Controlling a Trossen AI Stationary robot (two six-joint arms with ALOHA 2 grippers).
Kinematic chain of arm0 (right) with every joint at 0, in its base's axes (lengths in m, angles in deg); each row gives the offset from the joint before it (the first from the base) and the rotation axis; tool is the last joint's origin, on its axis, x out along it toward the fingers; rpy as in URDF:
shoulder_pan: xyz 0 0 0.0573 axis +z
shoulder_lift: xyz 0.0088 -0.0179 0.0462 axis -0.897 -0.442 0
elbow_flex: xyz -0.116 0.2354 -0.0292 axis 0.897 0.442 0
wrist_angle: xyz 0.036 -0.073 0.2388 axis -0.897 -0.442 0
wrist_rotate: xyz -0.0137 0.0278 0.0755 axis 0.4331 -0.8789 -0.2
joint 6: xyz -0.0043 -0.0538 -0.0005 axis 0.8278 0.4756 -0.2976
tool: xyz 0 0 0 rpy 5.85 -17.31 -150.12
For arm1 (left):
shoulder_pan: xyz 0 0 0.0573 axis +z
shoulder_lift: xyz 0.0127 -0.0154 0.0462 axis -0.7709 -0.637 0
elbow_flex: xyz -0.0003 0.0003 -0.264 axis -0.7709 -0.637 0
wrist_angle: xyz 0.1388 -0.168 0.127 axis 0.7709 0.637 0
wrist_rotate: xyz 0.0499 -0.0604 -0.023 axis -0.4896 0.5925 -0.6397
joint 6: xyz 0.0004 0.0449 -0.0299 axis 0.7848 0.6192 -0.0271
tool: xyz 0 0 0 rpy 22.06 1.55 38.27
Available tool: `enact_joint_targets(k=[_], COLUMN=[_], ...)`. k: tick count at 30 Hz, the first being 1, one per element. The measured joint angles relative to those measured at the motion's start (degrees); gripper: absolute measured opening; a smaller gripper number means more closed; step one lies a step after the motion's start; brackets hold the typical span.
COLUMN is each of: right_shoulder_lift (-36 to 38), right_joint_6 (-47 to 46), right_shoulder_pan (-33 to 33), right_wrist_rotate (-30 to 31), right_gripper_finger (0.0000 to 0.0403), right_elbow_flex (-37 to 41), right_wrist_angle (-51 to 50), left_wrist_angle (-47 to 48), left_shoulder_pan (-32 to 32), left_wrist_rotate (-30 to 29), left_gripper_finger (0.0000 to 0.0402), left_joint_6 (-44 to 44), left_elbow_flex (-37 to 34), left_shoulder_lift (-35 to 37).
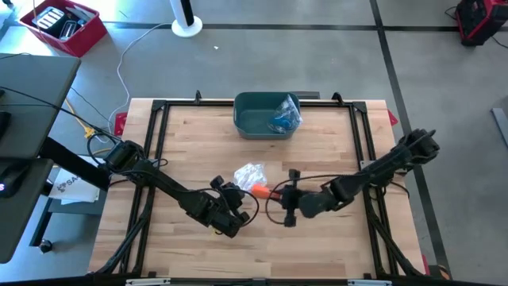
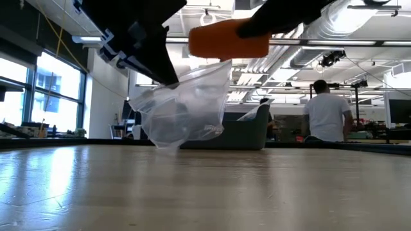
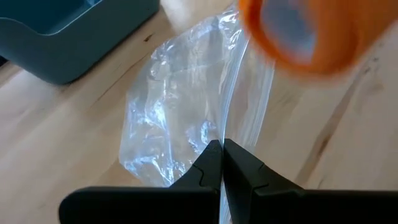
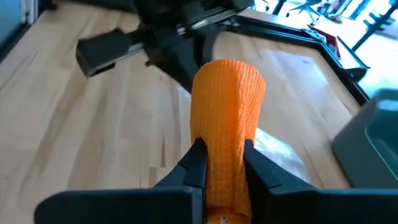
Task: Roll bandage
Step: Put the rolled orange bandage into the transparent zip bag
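End effectors (image 4: 222, 163) raised, pinching bandage (image 4: 227, 118), bag (image 3: 186, 112)

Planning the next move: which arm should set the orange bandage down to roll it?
Right. Its gripper is shut on the orange bandage; the left gripper is shut on the plastic bag.

No text can be read with certainty. A white sheet (image 1: 70, 184) at the left edge of the high view carries dark letters, possibly "SA", too small to confirm.
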Motion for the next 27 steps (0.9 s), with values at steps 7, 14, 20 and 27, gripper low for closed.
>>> enact_joint_targets(k=[7,14,20,27], right_shoulder_lift=[-7.00,-7.99,-7.69,-7.69], right_joint_6=[1.96,-2.43,-2.04,-9.89], right_shoulder_pan=[-0.26,-0.17,0.35,0.25], right_wrist_rotate=[-0.10,2.95,2.85,10.15], right_gripper_finger=[0.0037,0.0037,0.0037,0.0037], right_elbow_flex=[-4.24,-4.26,-5.94,-6.05], right_wrist_angle=[-6.32,-10.29,-10.26,-15.17], left_wrist_angle=[-3.68,-8.03,-10.25,-10.72], left_shoulder_pan=[0.21,0.21,0.54,0.65], left_wrist_rotate=[-1.22,-1.35,-1.70,-1.57], left_gripper_finger=[0.0001,0.0001,0.0001,0.0000], left_joint_6=[0.70,4.97,6.62,6.14], left_elbow_flex=[0.00,-0.02,-0.02,-0.04], left_shoulder_lift=[0.02,0.02,0.02,0.02])
